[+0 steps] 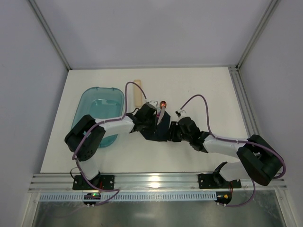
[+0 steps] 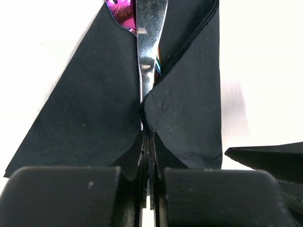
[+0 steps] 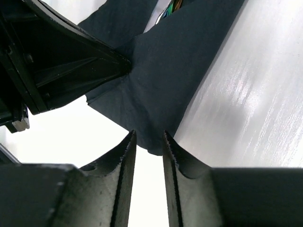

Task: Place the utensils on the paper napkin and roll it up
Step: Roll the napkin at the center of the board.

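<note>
The dark navy paper napkin (image 1: pixel 158 133) lies mid-table, folded up around the utensils (image 1: pixel 160 109), whose spoon bowl and fork tines stick out at the far end. In the left wrist view the napkin (image 2: pixel 90 99) wraps a shiny handle (image 2: pixel 149 33), with an iridescent fork head (image 2: pixel 120 10) beside it. My left gripper (image 2: pixel 149 165) is shut on the gathered napkin layers at the near end. My right gripper (image 3: pixel 148 142) is open, its fingertips either side of a napkin (image 3: pixel 175 71) corner tip. The left gripper's fingers (image 3: pixel 61 61) pinch the fold close by.
A translucent teal tub (image 1: pixel 97 113) stands to the left of the napkin. A pale wooden stick (image 1: pixel 137 92) lies behind the left gripper (image 1: pixel 147 117). The right gripper (image 1: pixel 173 132) sits against the napkin's right side. Enclosure walls and rails bound the white table (image 1: pixel 203 90).
</note>
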{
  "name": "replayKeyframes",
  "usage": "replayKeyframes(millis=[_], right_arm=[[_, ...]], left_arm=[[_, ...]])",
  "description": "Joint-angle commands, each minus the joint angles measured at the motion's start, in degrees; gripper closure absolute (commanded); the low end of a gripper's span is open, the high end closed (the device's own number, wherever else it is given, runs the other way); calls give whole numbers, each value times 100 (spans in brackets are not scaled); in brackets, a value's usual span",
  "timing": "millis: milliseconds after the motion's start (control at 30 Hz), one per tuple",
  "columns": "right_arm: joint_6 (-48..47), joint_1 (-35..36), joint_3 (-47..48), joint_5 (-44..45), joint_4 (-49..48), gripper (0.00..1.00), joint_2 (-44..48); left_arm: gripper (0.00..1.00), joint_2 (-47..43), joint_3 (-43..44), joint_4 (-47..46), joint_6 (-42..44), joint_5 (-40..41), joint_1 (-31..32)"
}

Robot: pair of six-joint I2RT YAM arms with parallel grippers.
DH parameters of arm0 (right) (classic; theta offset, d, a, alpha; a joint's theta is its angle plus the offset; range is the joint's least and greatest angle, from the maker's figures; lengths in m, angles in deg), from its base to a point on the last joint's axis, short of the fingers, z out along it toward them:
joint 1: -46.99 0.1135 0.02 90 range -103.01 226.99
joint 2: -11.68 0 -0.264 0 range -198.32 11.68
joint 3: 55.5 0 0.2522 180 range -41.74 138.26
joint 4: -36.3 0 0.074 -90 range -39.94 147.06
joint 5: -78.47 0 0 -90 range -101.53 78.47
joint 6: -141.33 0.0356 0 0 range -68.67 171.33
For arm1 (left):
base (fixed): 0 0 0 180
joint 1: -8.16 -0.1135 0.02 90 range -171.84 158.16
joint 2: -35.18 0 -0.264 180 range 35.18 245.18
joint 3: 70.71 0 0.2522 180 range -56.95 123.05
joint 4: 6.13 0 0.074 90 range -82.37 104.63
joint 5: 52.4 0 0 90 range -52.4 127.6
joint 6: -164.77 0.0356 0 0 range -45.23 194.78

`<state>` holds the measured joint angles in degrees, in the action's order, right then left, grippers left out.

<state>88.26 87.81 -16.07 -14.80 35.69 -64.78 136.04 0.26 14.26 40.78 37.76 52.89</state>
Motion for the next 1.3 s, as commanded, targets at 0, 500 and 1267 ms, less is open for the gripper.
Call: replayKeyframes(millis=[0, 500, 1267], right_arm=[[-203, 40, 280, 204, 127, 71, 80], [-379, 119, 184, -236, 92, 84, -580], [-423, 119, 360, -482, 137, 85, -597]], left_arm=[[100, 48, 194, -189, 227, -164, -70], [100, 74, 71, -294, 552, -359, -149], [100, -5, -245, -373, 500, -306, -158]])
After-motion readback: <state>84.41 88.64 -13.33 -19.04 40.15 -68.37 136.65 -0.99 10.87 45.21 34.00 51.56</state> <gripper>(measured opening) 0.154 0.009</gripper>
